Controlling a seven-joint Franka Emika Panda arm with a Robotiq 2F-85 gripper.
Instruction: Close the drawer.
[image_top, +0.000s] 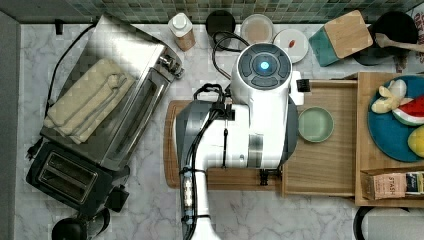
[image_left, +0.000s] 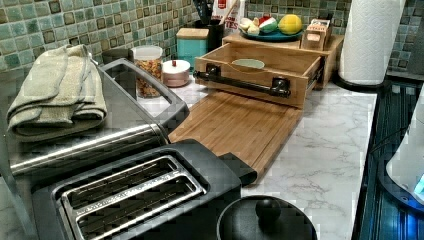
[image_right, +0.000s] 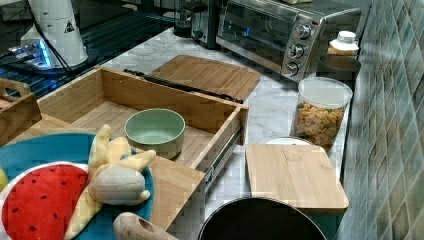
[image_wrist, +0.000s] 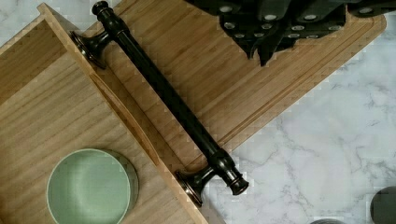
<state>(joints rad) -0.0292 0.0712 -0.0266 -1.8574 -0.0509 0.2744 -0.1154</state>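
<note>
marble counter (image_left: 330, 130) | drawer (image_wrist: 42, 107) pulled out; handle beside end effector (image_wrist: 268, 28) | fingers' state unclear

The drawer (image_left: 260, 67) was pale wood with a black handle (image_wrist: 163, 95); the bowl (image_right: 154, 132) inside was soft green. The counter (image_left: 325, 150) was white marble with grey veins, the wall tiles (image_left: 45, 25) mottled green, the plate (image_top: 395, 130) blue.
</note>
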